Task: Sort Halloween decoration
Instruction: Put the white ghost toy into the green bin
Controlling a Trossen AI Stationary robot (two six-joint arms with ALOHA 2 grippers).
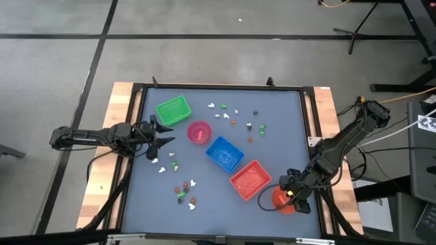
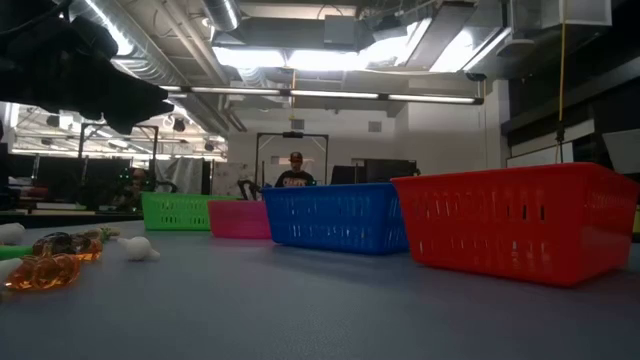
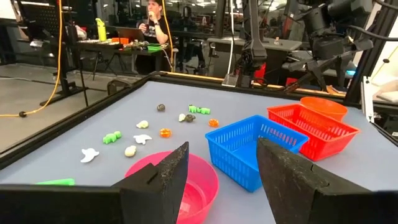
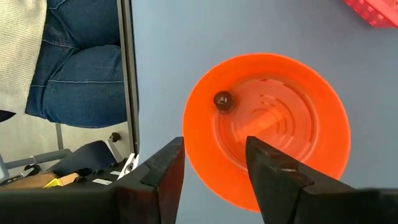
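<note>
The Halloween decoration is many tiny trinkets on the blue-grey table: a far group (image 1: pixel 235 116), a near-left group (image 1: pixel 178 180), also seen in the left wrist view (image 3: pixel 163 127) and the low view (image 2: pixel 60 262). One dark round trinket (image 4: pixel 222 101) lies inside the orange bowl (image 4: pixel 298 106). My right gripper (image 4: pixel 214 158) hovers open just above that bowl (image 1: pixel 283 199), at the near right corner. My left gripper (image 1: pixel 162 139) is open and empty near the table's left edge, beside the green tray (image 1: pixel 173 110); in its wrist view (image 3: pixel 217 168) it faces the pink bowl (image 3: pixel 199 183).
Green tray, pink bowl (image 1: pixel 199 132), blue tray (image 1: pixel 225 153) and red tray (image 1: pixel 249 180) run diagonally across the table. A raised dark frame (image 4: pixel 127 74) borders the table; a person's legs in jeans (image 4: pixel 74 56) are just outside it. Another person (image 3: pixel 155 18) stands far off.
</note>
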